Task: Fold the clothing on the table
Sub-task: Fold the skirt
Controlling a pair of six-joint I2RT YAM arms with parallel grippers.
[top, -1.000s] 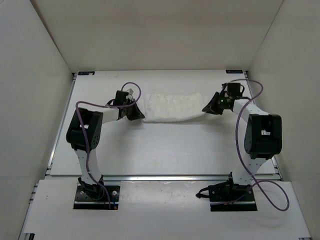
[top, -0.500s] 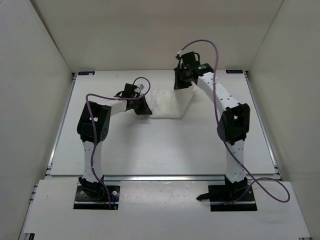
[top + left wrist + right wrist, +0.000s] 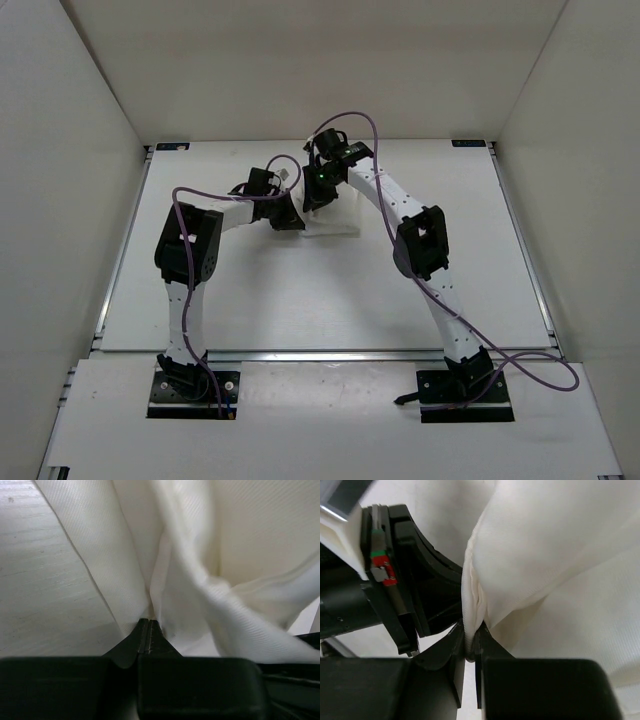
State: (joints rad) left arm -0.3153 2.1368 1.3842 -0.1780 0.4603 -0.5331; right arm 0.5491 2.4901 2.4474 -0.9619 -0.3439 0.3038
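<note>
1. The table [image 3: 300, 300] carries the clothing [image 3: 345, 222] at its far middle, bunched between both arms.
2. The clothing looks soft, light and limp, so it is probably best taken by its hems or corners.
3. The left gripper [image 3: 148, 626] is clamped on the clothing's edge, and the right gripper [image 3: 470, 642] pinches a fold.

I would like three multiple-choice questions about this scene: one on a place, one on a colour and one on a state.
1. Where on the table does the clothing lie?
A. in the far half, near the middle
B. at the near right corner
C. beside the arm bases

2. What colour are the cables?
A. yellow
B. purple
C. green

3. How are the right fingers?
A. wide open
B. shut on nothing
C. shut on the clothing

Key: 1 A, the top view shows it bunched there; 2 B, purple loops show in the top view; 3 C, the right wrist view shows white fabric pinched between them.
</note>
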